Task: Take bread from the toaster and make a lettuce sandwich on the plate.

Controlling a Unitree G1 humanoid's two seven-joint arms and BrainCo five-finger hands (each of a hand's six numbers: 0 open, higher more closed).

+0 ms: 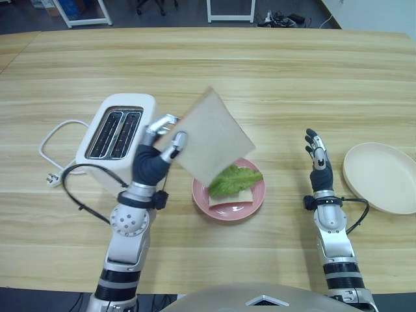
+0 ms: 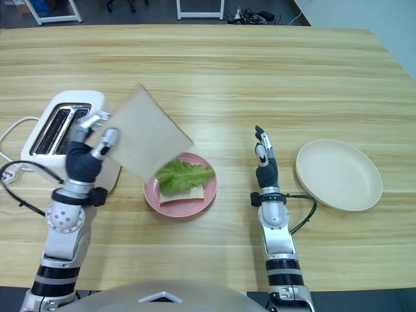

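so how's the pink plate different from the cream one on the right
The pink plate carries a bread slice topped with lettuce; the cream plate is bare. The pink plate lies left of the right hand, beside the toaster; the cream plate lies on that hand's right. The cream plate looks wider. Both are round and sit flat on the table.

Left arm (image 1: 130,224) rises from lower left of frame, leaning slightly right; left hand (image 1: 156,148) left of centre, raised, fingers curled, pinching lower left edge of tilted bread slice (image 1: 214,136); right arm (image 1: 335,240) rises from lower right, near vertical; right hand (image 1: 318,159) right of centre, upright, fingers extended, holding nothing.
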